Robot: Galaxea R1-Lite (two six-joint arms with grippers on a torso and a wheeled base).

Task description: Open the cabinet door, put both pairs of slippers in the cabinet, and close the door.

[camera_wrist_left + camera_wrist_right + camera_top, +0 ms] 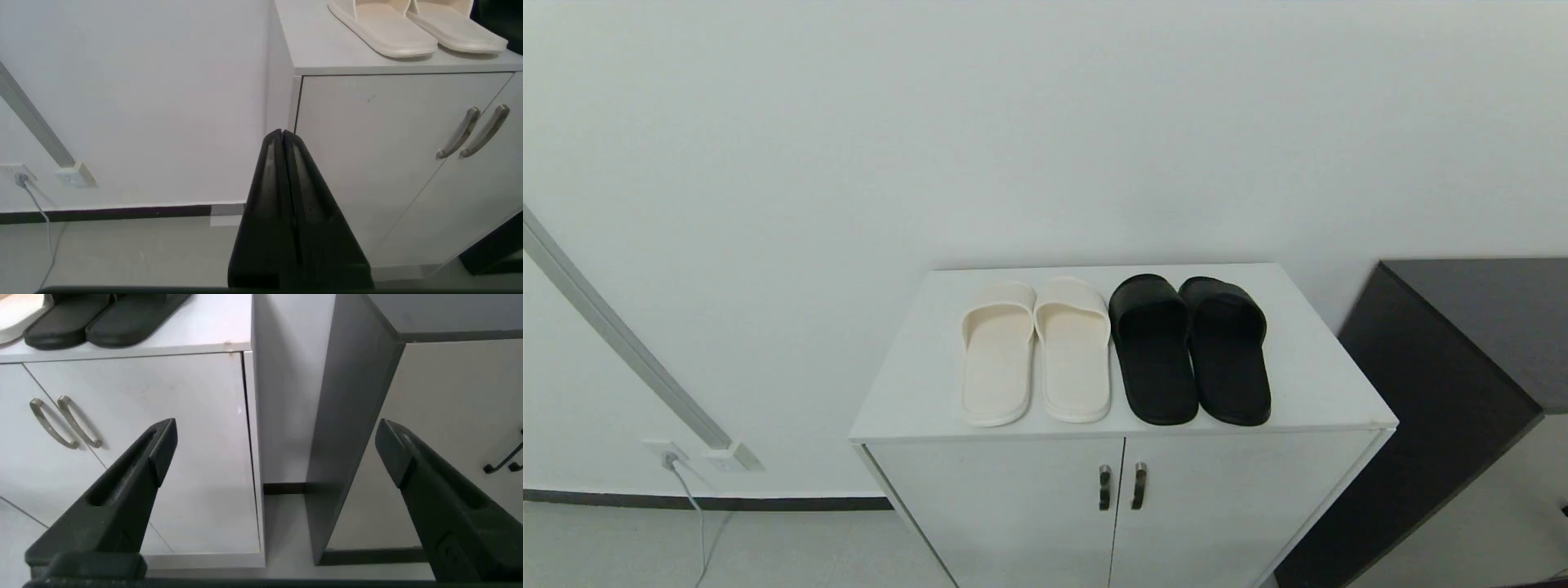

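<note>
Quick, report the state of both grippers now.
Left gripper: closed, holding nothing.
Right gripper: open, empty.

Left gripper (283,137), fingers pressed together, before white cabinet (368,163); cream slippers (384,28) on its top, door handles (458,135) side by side.

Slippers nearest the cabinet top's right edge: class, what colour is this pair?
The slippers are black, clearest in the head view.

White cabinet top (1315,367) with white slippers (1045,359) just beside black slippers (1176,359)
</note>
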